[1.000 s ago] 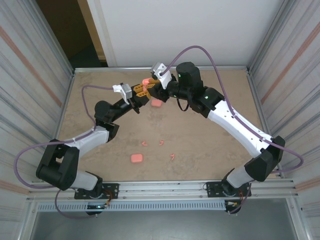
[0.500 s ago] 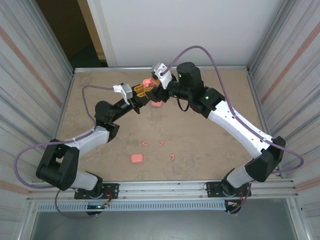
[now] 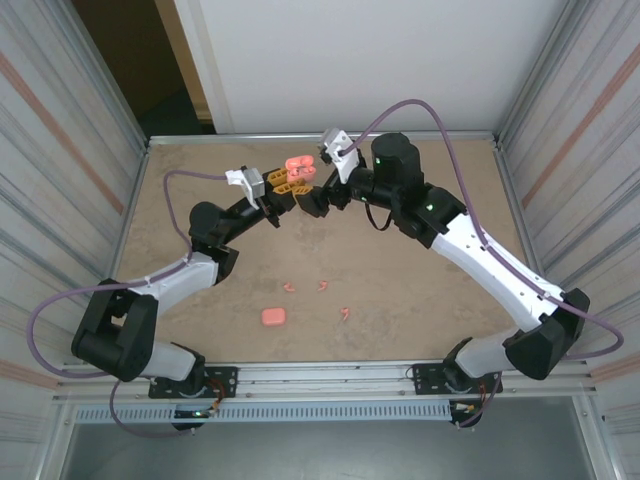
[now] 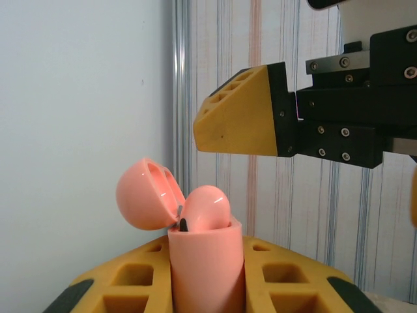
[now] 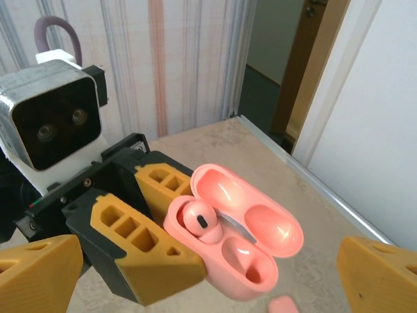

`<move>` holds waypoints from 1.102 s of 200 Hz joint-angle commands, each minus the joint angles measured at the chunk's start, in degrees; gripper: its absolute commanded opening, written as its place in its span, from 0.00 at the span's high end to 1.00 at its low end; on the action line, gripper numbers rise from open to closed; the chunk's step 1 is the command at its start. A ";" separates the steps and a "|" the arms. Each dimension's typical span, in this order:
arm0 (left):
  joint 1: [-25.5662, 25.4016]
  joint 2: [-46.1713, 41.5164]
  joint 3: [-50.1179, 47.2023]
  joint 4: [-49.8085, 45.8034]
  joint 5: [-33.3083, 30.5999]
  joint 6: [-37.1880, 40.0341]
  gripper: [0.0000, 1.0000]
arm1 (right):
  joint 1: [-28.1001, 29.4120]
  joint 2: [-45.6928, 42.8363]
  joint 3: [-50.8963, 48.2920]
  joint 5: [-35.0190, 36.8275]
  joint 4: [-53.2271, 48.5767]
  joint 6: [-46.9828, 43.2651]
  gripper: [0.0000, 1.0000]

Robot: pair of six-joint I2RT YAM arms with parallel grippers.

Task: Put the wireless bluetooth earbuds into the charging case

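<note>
Earbuds (image 3: 323, 286): three loose on table (image 3: 420, 290), well apart from both arms. One more earbud (image 5: 199, 218) sits in open charging case (image 5: 225, 279); other hole (image 5: 244, 257) empty. Left gripper (image 3: 292, 180) pinches case low down. Right gripper (image 3: 316, 198) spread wide, just beside case, holds nothing. Earbuds look tiny, light, hard, slippery. Best grab round head softly, stem pointing down.

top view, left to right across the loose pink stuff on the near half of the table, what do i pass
closed case → left earbud → middle earbud → right earbud
</note>
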 commanded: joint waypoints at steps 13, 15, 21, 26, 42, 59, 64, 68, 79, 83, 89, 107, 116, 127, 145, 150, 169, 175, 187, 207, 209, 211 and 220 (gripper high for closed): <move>-0.30 -2.52 -0.10 1.79 -0.88 1.04 1.00 | -1.37 -3.87 -2.65 -0.38 2.92 2.82 0.01; -0.30 -2.53 -0.10 1.76 -0.87 1.02 1.00 | -1.52 -4.01 -2.81 -0.33 2.97 2.97 0.01; -0.30 -2.66 -0.22 1.79 -1.03 1.04 1.00 | -1.71 -4.46 -3.42 -0.21 3.17 3.32 0.01; -0.29 -2.68 -0.31 1.78 -1.12 1.10 1.00 | -1.95 -4.74 -3.92 -0.05 3.47 3.68 0.01; -0.30 -3.01 -0.50 1.75 -1.29 1.21 1.00 | -2.77 -6.04 -5.96 0.37 5.06 5.02 0.01; -0.30 -3.23 -0.72 1.66 -1.55 1.28 1.00 | -3.84 -7.63 -8.18 0.52 7.10 6.60 0.01; -0.30 -3.32 -0.72 1.66 -1.64 1.38 1.00 | -4.17 -7.97 -8.82 0.55 7.56 7.01 0.01; -0.30 -3.32 -0.79 1.57 -1.65 1.47 1.00 | -4.37 -8.24 -9.19 0.59 7.75 7.25 0.01; -0.30 -3.48 -0.81 1.57 -1.82 1.56 1.00 | -4.84 -8.95 -10.10 0.74 8.05 7.61 0.01; -0.25 -3.48 -0.81 1.57 -1.83 1.56 1.00 | -4.91 -9.18 -10.43 0.76 8.14 7.61 0.01; -0.30 -3.57 -0.91 1.57 -1.87 1.58 1.00 | -4.93 -9.52 -10.87 0.81 8.24 7.69 0.01; -0.30 -3.75 -1.06 1.46 -2.00 1.77 1.00 | -5.03 -10.47 -12.41 0.92 8.93 7.81 0.01; -0.27 -3.81 -1.15 1.40 -2.06 1.83 1.00 | -5.02 -10.88 -13.05 0.94 9.21 7.96 0.01; -0.25 -3.85 -1.09 1.31 -2.05 1.91 1.00 | -5.06 -11.29 -13.70 1.43 9.39 8.25 0.01; -0.27 -3.82 -1.08 1.22 -2.17 2.09 1.00 | -5.11 -12.03 -15.18 3.43 10.33 9.16 0.01; -0.30 -3.80 -1.12 1.18 -2.25 2.09 1.00 | -5.15 -12.31 -15.56 3.81 10.68 9.37 0.01; -0.30 -3.60 -1.05 1.22 -2.24 2.09 1.00 | -5.23 -13.42 -17.50 5.17 12.37 10.06 0.01; -0.30 -3.60 -0.90 1.22 -2.26 2.02 1.00 | -5.24 -13.88 -18.11 5.60 12.95 10.37 0.01; -0.30 -3.59 -0.92 1.30 -2.24 1.98 1.00 | -5.39 -14.65 -19.35 6.52 13.92 11.16 0.01; -0.30 -3.58 -0.90 1.39 -2.27 1.96 1.00 | -5.72 -15.69 -20.92 8.00 14.79 12.48 0.01; -0.30 -3.58 -0.92 1.35 -2.22 1.99 1.00 | -5.79 -15.80 -21.13 8.20 14.87 12.70 0.01; -0.30 -3.54 -0.92 1.34 -2.19 1.96 1.00 | -5.81 -15.89 -21.21 8.40 14.92 12.86 0.01; -0.30 -3.48 -0.90 1.47 -2.17 1.97 1.00 | -5.99 -16.24 -21.91 9.44 15.27 13.73 0.01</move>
